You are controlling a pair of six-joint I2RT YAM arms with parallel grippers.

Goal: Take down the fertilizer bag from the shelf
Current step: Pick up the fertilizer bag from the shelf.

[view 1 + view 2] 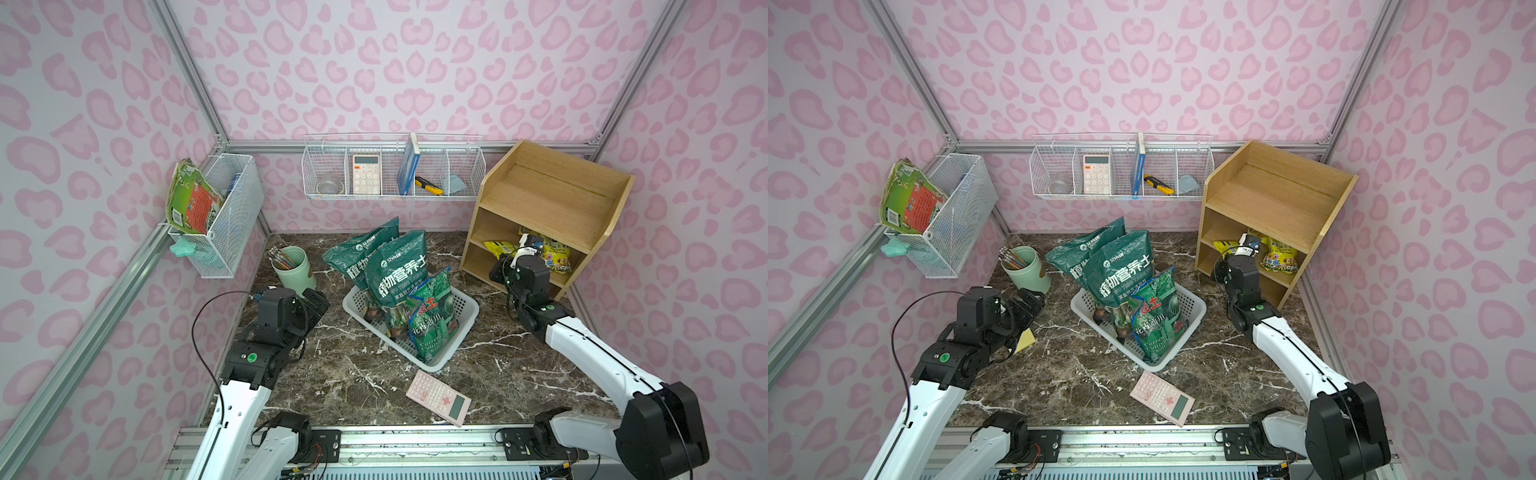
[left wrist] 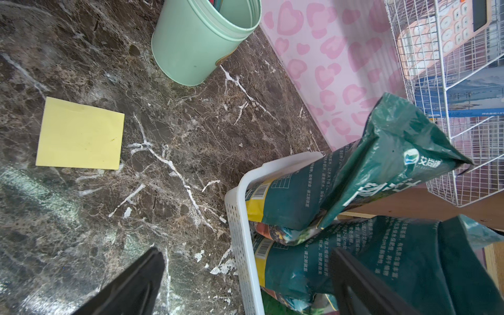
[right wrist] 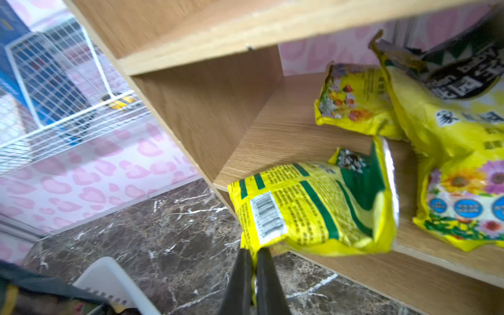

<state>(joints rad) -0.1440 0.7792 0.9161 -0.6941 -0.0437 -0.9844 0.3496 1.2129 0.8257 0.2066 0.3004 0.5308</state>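
On the middle board of the shelf [image 1: 552,195], close to the side panel that faces the wire wall baskets, you have the fertilizer bag [image 3: 313,207]. It is yellow with green bands and lies flat with its printed back and barcode up. The barcode end sticks out past the board's front edge, and the rest lies on the wood.

Your right gripper [image 3: 254,253] is closed on the lowest corner of that overhanging end. The right wrist view shows the two black fingers pressed together with a sliver of yellow film between them. That view is a little blurred, so you cannot judge how deep the pinch goes. In both top views the right arm reaches into the shelf's upper cubby.

Deeper on the same board sit two more yellow bags [image 3: 450,131] with flower prints, the smaller one behind the larger. They are near the gripped bag, but you cannot tell whether they touch it.

Your left gripper [image 2: 246,251] holds nothing, and its fingers are spread wide. It hangs over the dark marble worktop [image 1: 353,374], well apart from the shelf.

Between it and the shelf stands the white basket [image 1: 432,365], out in front of the shelf's open side. It is packed with green soil bags [image 1: 395,270] standing on end.

Farther from the shelf than the basket, a yellow sticky note [image 2: 79,133] lies flat on the worktop. A mint-green cup [image 2: 201,41] stands near the note. A pink calculator [image 1: 438,397] lies on the worktop in front of the shelf, past the basket.
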